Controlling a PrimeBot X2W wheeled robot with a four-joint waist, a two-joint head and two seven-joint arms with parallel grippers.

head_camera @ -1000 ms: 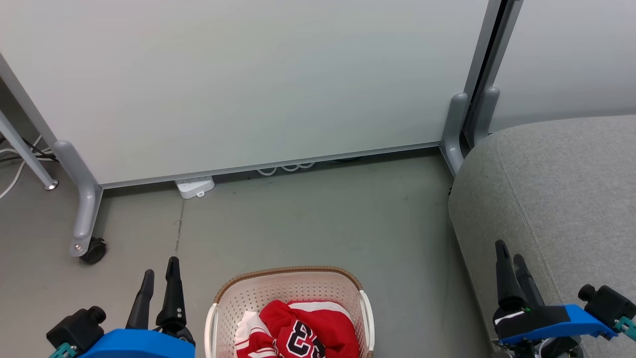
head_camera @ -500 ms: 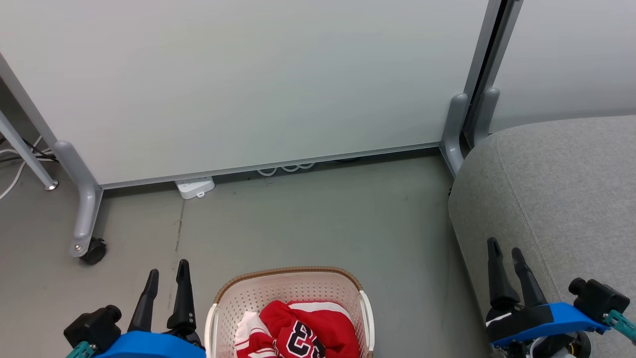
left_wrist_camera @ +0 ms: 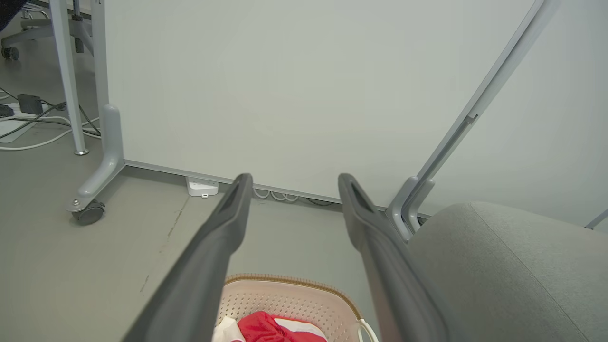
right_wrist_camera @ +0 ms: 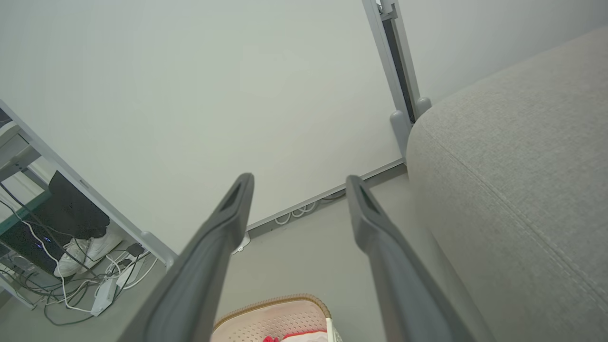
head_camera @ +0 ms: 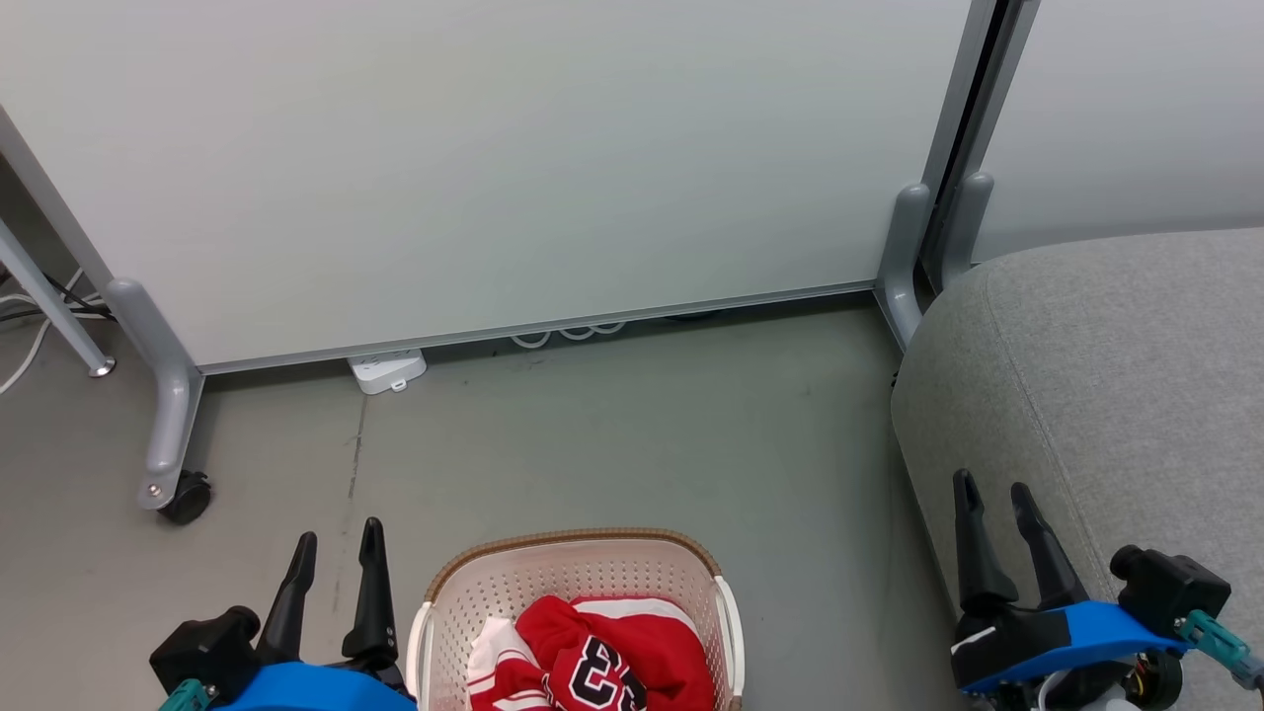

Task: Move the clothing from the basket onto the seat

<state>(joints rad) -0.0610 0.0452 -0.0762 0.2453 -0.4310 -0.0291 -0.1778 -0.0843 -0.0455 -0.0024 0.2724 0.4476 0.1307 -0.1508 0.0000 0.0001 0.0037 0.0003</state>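
Both end effectors empty, clothing waiting in the basket between them

The grey seat (head_camera: 1106,375) fills the robot's right side. The basket (head_camera: 573,541) stands on the floor straight ahead, cut off by the lower edge of the head view, so its long axis cannot be told. The red clothing (head_camera: 622,652) lies bunched inside it with no clear long axis of its own. The left end effector (head_camera: 340,531) hovers just beside the basket's left rim, fingers spread and holding nothing. The right end effector (head_camera: 988,483), likewise spread and empty, sits by the seat's left edge, farther from the basket. The clothing lies right of and behind the left fingertips, so the left arm looks better placed to reach in.
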